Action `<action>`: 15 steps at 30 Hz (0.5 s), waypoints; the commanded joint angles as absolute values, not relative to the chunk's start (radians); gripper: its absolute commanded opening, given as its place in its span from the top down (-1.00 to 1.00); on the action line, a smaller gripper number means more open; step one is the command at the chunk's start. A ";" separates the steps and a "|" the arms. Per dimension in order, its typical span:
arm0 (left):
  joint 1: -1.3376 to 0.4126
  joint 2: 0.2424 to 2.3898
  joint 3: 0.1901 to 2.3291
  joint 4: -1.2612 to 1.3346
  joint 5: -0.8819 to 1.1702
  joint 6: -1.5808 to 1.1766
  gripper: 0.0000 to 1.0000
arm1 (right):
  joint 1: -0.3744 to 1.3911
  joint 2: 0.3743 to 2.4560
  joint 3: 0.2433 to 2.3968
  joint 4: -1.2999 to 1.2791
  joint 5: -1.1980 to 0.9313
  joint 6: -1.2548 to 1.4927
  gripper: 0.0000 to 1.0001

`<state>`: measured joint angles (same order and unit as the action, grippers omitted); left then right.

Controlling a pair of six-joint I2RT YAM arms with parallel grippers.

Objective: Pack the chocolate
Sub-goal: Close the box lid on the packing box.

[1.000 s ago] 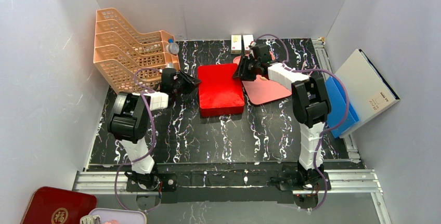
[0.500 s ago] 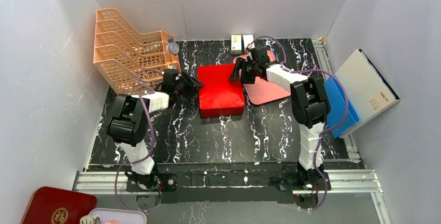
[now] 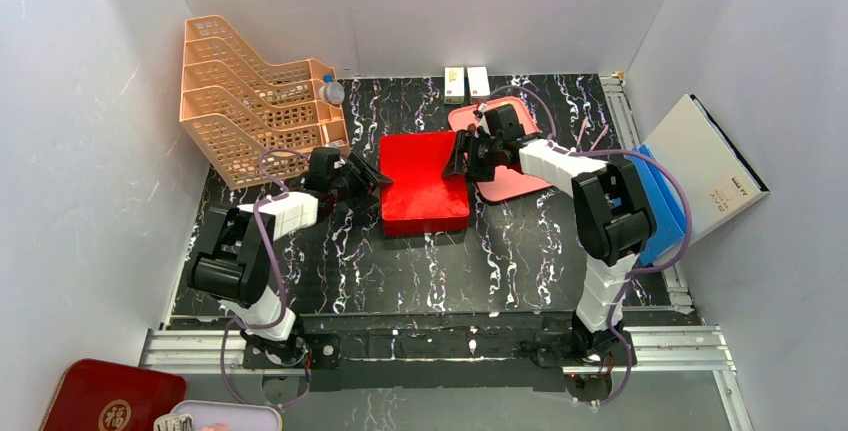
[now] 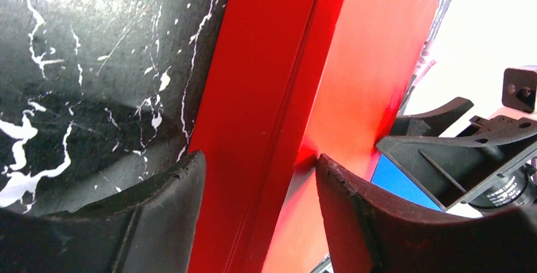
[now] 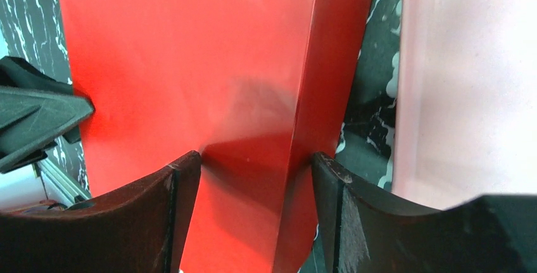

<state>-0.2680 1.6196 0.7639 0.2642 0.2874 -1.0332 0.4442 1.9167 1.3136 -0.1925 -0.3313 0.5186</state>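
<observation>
No chocolate shows in any view. A closed red box (image 3: 425, 183) lies at the table's middle. My left gripper (image 3: 372, 179) is at the box's left edge. In the left wrist view (image 4: 256, 165) its fingers straddle that edge of the box (image 4: 266, 95), one on the top face and one against the side wall. My right gripper (image 3: 458, 156) is at the box's right edge. In the right wrist view (image 5: 256, 159) it holds the box (image 5: 190, 51) the same way. Both sets of jaws are wide and touch the box.
A pink tray (image 3: 510, 151) lies just right of the box and shows in the right wrist view (image 5: 468, 83). Two small white cartons (image 3: 466, 83) stand at the back. Peach stacked baskets (image 3: 250, 91) with a bottle (image 3: 332, 91) fill the back left. White and blue boards (image 3: 700, 166) lean at the right.
The red box has shifted a little toward the near edge, and both grippers have moved with it at its left and right edges.
</observation>
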 commanded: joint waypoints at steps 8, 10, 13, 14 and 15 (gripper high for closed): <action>-0.276 1.501 0.674 0.181 0.286 -1.050 -0.43 | 0.449 1.742 1.238 -0.198 -0.365 0.501 -0.46; -0.277 1.471 0.650 0.182 0.285 -1.060 -0.43 | 0.449 1.720 1.219 -0.202 -0.373 0.504 -0.45; -0.286 1.427 0.615 0.181 0.280 -1.071 -0.43 | 0.449 1.689 1.181 -0.200 -0.375 0.510 -0.45; -0.290 1.413 0.603 0.181 0.276 -1.077 -0.43 | 0.449 1.679 1.166 -0.199 -0.376 0.514 -0.46; -0.293 1.401 0.593 0.182 0.272 -1.081 -0.43 | 0.449 1.672 1.152 -0.198 -0.377 0.517 -0.45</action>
